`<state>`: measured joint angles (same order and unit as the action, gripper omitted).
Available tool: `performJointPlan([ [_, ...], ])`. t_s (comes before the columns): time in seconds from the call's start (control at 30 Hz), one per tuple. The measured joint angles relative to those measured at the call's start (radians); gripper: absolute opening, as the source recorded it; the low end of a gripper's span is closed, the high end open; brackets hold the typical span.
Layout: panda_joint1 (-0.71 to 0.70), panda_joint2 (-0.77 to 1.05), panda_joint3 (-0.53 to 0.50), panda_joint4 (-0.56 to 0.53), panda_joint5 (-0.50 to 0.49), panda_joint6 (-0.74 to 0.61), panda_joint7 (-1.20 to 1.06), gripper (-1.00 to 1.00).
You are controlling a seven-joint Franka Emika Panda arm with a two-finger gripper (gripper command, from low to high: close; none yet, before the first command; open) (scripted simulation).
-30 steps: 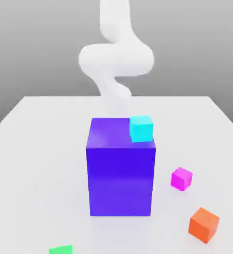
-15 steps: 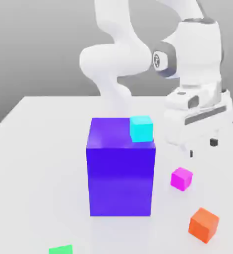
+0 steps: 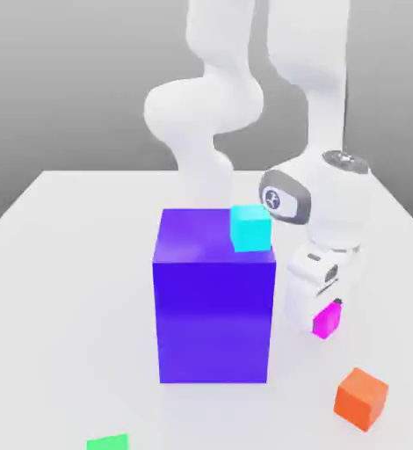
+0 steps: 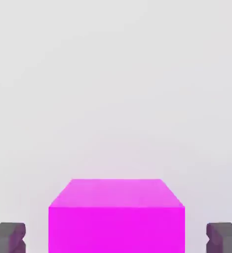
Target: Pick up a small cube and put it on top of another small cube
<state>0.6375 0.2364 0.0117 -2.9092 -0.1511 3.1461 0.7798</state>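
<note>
The small cube [image 3: 328,322] is plain magenta-pink and rests on the white table at the exterior view's right, beside the big blue-violet block [image 3: 213,303]. My gripper [image 3: 321,315] has come straight down over it, and the white hand hides the cube's upper left part. In the hand view the cube [image 4: 116,222] lies between the two grey fingertips [image 4: 8,238], with a strip of table showing on each side. The fingers stand apart from the cube, so the gripper is open around it.
A cyan cube [image 3: 250,228] sits on the block's top right corner, close to the hand's left side. An orange cube [image 3: 361,397] lies on the table in front of the magenta one. A green piece [image 3: 107,442] shows at the bottom edge.
The hand came into view from above at the right and dropped down onto the magenta cube, which it now straddles. The cubes and the block have not moved.
</note>
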Motion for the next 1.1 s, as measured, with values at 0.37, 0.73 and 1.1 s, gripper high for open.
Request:
performJointPlan([
  [0.37,-0.067,-0.219,0.107,-0.041,0.146,-0.178,-0.107,-1.0],
  [0.73,-0.242,-0.141,-0.021,0.258,0.128,-0.443,-0.165,-1.0],
  [1.1,-0.498,0.013,-0.205,0.593,0.227,-0.607,-0.325,-1.0],
])
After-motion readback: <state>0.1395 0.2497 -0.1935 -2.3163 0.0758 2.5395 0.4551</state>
